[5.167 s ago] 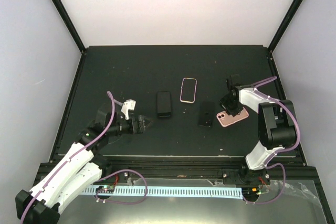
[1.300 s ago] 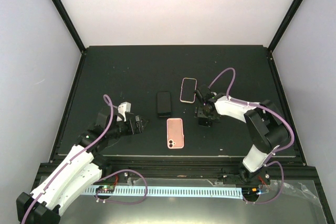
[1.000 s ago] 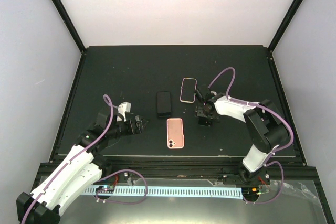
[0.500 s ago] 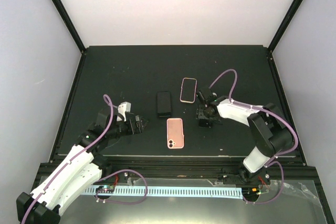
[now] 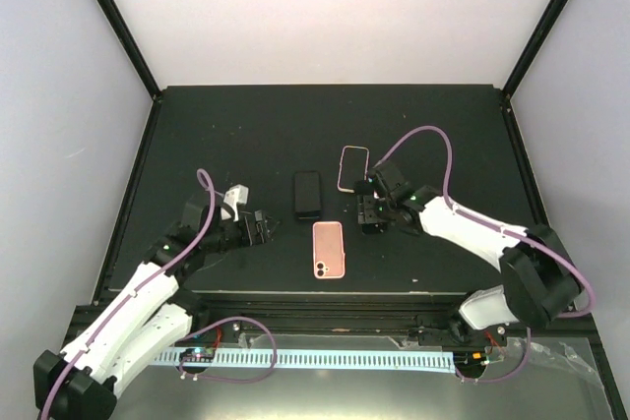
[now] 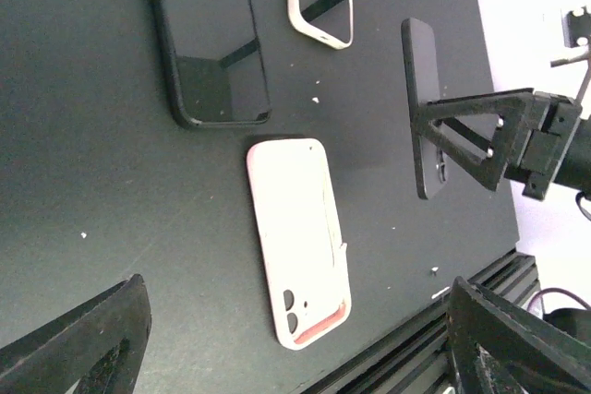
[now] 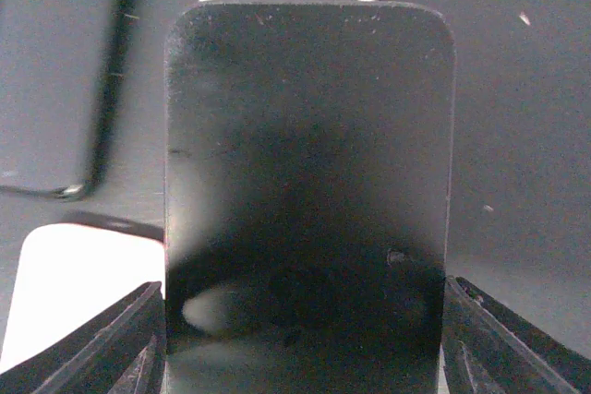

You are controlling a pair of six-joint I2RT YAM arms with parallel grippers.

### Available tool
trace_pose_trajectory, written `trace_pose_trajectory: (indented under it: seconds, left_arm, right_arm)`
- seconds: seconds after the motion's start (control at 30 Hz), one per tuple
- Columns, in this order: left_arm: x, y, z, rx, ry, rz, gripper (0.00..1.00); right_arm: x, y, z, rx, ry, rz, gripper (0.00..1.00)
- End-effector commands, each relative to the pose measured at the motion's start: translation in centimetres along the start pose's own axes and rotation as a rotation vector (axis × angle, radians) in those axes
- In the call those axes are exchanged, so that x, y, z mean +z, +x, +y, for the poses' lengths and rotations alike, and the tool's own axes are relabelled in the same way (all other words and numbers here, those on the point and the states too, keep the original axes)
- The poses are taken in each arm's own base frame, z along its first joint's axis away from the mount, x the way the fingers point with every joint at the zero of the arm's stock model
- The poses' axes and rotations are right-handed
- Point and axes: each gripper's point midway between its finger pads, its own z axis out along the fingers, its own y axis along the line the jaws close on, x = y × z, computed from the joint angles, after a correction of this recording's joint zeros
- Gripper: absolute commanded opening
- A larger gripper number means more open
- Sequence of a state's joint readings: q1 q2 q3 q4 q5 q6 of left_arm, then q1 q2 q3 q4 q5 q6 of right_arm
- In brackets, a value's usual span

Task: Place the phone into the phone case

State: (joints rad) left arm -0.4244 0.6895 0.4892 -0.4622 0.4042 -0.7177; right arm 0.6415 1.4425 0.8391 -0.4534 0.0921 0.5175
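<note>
Phone (image 7: 309,182) pinched upright between right fingers (image 7: 503,343), arm stretched low leftward.

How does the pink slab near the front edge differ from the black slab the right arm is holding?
The pink slab lies flat on the table; the black slab is tipped up on edge, clamped in the right gripper's jaws. Pink shows its camera holes; the black shows a plain glossy face. Both are phone-shaped rounded rectangles.

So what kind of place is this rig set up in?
Most likely a lab robot test cell, not a home or shop: a bare black table boxed in by plain white panels held on black frame posts.
</note>
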Motion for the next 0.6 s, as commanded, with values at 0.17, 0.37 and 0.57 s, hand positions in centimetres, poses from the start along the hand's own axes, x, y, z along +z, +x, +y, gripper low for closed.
trace_pose_trajectory:
  seconds: [0.17, 0.37, 0.57]
  left_arm:
    - [-1.5, -2.9, -5.0, 0.076, 0.132, 0.006, 0.83]
    - [-2.0, -3.1, -8.3, 0.129, 0.268, 0.066, 0.8]
    - [-2.4, -2.3, -10.7, 0.156, 0.419, 0.152, 0.79]
  right_arm:
    - [-6.3, -2.9, 8.4, -0.241, -0.313, -0.239, 0.63]
    - [-10.1, -1.7, 12.8, -0.41, -0.476, -0.328, 0.63]
    - [-12.3, 0.4, 15.8, -0.563, -0.606, -0.349, 0.63]
